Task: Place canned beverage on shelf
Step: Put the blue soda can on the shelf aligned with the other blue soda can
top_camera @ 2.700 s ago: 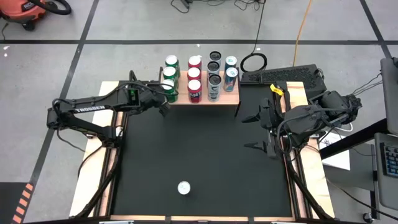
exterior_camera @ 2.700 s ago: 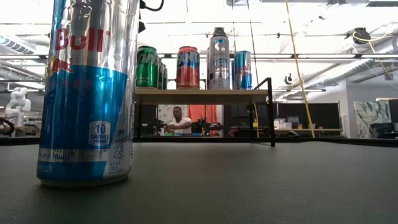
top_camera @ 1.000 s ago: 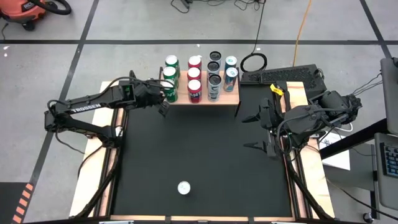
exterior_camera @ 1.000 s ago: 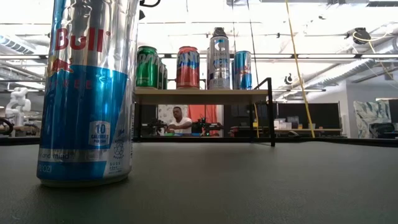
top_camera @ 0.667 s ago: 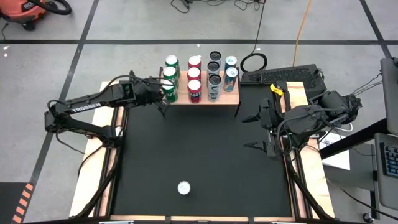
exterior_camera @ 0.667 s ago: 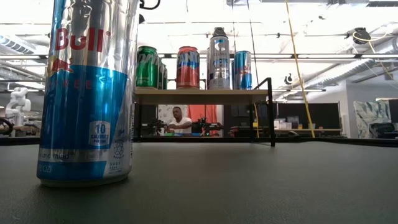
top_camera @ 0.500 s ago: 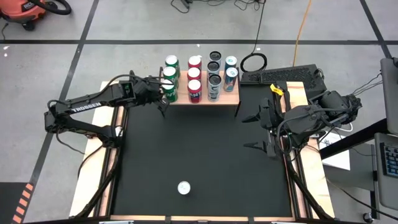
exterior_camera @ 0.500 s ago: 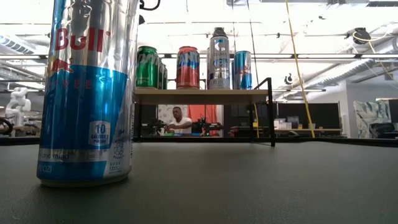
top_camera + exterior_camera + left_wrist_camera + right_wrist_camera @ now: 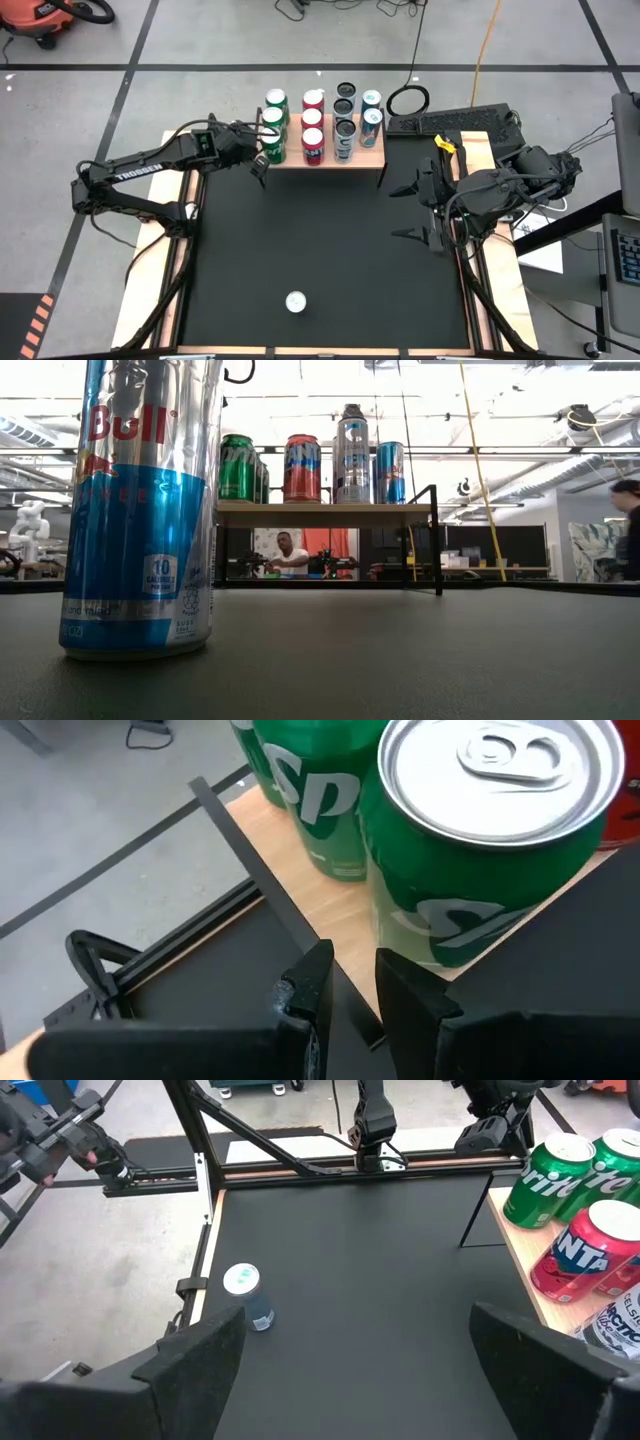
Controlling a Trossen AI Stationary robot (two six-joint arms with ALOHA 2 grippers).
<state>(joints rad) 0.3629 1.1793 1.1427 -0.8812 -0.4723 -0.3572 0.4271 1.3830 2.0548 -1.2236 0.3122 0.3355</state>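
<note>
Shelf: small light-wood board on thin black metal legs (image 9: 325,157), at the 12 o'clock edge of the black bench (image 9: 330,250); it carries four rows of cans: green, red, tall black-topped, blue-and-silver.

Nearest green can: green aluminium soda can with silver top (image 9: 480,840), at the shelf's front corner on the 9 o'clock side; upright on the wood, a second green can (image 9: 315,790) just behind it.

Loose can: slim blue-and-silver energy-drink can (image 9: 295,302), upright on the bench toward 6 o'clock, well apart from the shelf and from both arms; in the low view it fills the near foreground (image 9: 140,510).

Left hand: left hand (image 9: 260,163) at the shelf's front corner, just beside the nearest green can; fingers (image 9: 310,990) drawn close with only a narrow gap, nothing between them. Wrist view shows the green can apart from the fingertips, not gripped.

Right hand: right hand (image 9: 418,210) over the 3 o'clock edge of the bench; fingers spread wide, empty.

Change from earlier frames: the left hand has edged slightly toward 9 o'clock and away from the green can row; the right arm, shelf cans and loose can are unmoved.

Room: a person seated far behind, seen under the shelf (image 9: 290,553); another person has come in at the low view's 3 o'clock edge (image 9: 630,525).
</note>
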